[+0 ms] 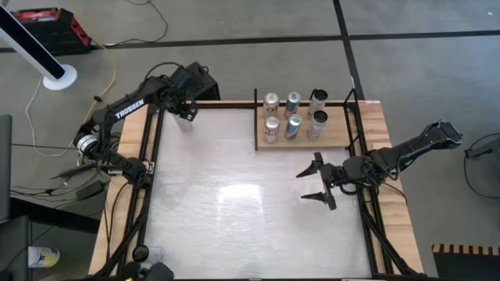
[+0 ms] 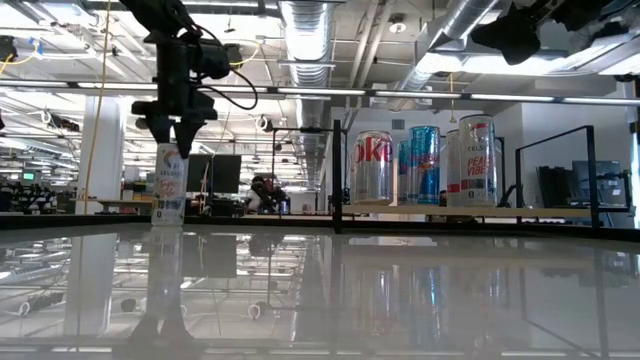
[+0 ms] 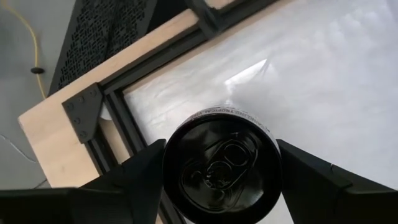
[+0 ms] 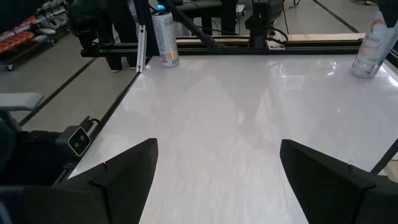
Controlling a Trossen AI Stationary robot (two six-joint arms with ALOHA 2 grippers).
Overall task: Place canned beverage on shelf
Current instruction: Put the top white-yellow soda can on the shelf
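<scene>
Can stands upright at the tabletop's far-left corner, long axis vertical, directly under my left claw; fingers flank its top, closed on it, gripping. Shelf with six cans lies well off to the right along the far edge. Right claw waits wide open near the shelf. Can's label is mostly hidden from above.
</scene>
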